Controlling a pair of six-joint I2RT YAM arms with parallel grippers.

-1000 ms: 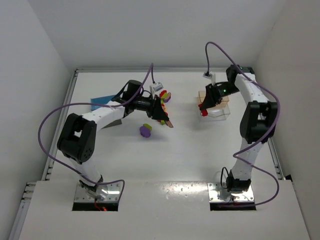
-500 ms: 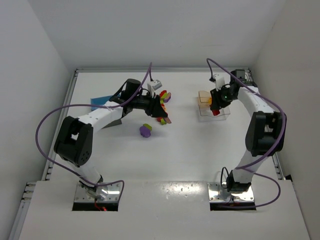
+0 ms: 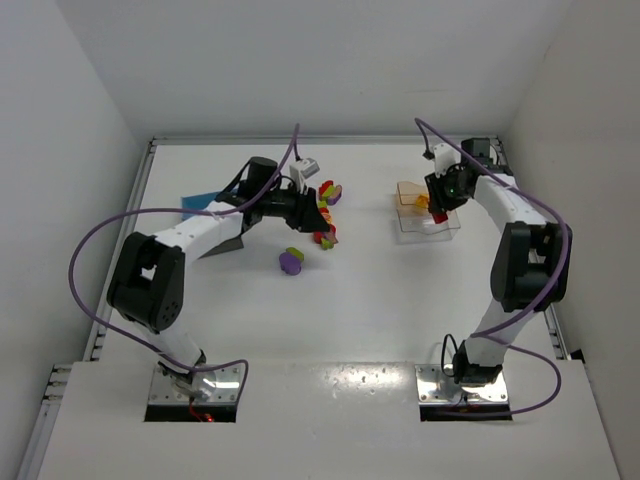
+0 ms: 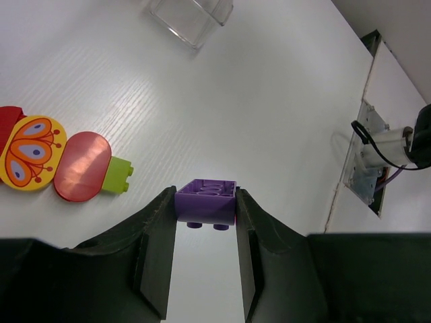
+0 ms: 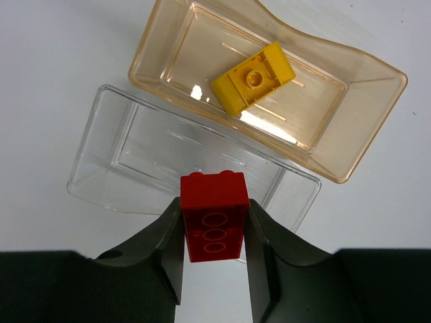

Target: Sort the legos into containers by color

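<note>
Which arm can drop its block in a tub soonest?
Probably right: the right gripper holds a red lego block over the clear plastic tub's edge; the left gripper holds a purple lego block over bare table.

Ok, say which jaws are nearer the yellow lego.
Right. The right jaws, gripping a red lego, hang over the clear tub's edge beside the amber tub holding the yellow lego; the left jaws, gripping a purple lego, are across the table.

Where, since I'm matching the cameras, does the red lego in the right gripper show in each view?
Top external: red lego right of centre, at the clear tub.
Left wrist: not in it.
Right wrist: bottom centre, over the tub's edge.
Shared landmark: the clear tub, in all three views.
</note>
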